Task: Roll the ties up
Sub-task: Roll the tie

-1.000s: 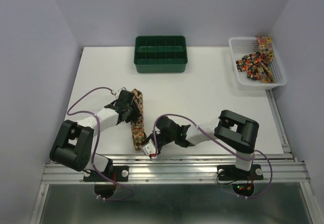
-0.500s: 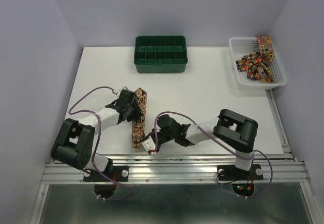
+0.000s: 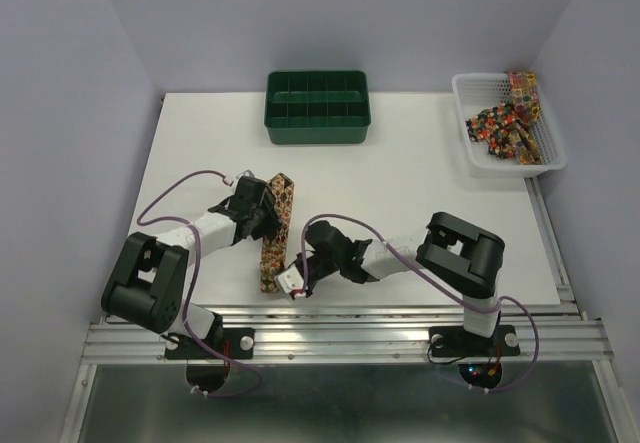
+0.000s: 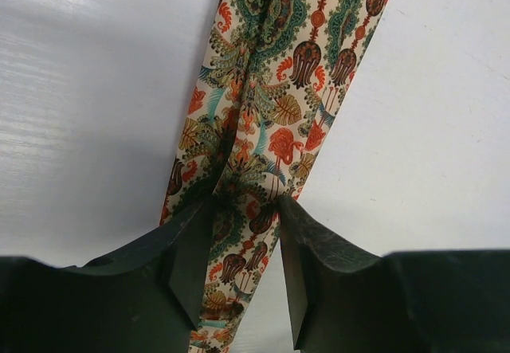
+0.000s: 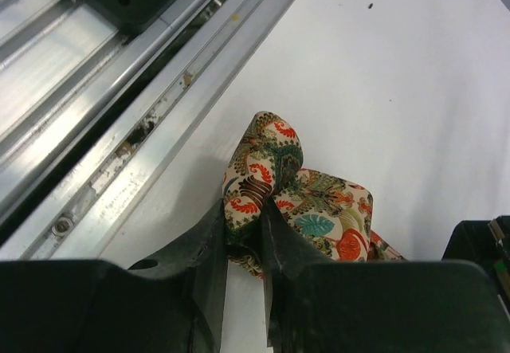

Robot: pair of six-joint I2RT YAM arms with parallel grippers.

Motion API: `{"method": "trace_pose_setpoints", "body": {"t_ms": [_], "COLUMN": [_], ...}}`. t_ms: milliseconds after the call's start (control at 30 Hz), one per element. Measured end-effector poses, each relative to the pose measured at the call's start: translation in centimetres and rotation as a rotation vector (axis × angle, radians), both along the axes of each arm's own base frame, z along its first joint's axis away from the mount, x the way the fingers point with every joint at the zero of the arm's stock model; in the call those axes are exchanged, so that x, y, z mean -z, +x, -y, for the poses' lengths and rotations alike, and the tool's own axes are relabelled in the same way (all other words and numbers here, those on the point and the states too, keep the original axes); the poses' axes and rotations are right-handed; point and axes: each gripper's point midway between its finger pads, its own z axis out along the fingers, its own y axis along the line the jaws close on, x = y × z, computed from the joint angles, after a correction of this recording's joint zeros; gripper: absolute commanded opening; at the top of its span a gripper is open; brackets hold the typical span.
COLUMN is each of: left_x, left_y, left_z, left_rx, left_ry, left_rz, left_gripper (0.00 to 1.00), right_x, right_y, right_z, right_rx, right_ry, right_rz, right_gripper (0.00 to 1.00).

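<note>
Bright, even light; soft shadows, sharp pictures.

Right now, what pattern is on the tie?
The tie has cream fabric with green, orange and brown paisley leaves; left wrist view shows it best.

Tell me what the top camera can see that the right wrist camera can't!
Only the top view shows the green tray, the white basket with more ties in it, and both whole arms. Only the right wrist view shows up close that the right gripper is pinching the end of the tie, which is folded over beside the metal rail. Both views show that same printed tie lying on the white table, with the right gripper at its near end.
</note>
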Motion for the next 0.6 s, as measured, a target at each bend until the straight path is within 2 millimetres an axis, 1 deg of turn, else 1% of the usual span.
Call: {"method": "trace_pose_setpoints", "body": {"t_ms": [267,467,533,600], "left_x": [0.0,0.0,0.0,0.0], "left_y": [0.0,0.2,0.3,0.3], "left_z": [0.0,0.2,0.2,0.2], "left_rx": [0.009,0.020,0.023,0.025], "left_ry": [0.001,0.001,0.001,-0.001], "left_rz": [-0.001,0.000,0.002,0.001], "left_gripper": [0.49,0.49,0.48,0.48], "right_x": [-0.6,-2.2,-2.1,-1.3], "right_y": [-0.1,0.4,0.5,0.7], "right_z": [0.0,-0.3,-0.2,0.0], "right_rx": [0.111,0.164,0.167,0.174], "right_ry": [0.047,0.082,0.076,0.046], "right_rz": [-0.221,-0.382,-0.445,-0.522], "right_gripper": [0.02,0.02,0.02,0.02]}}
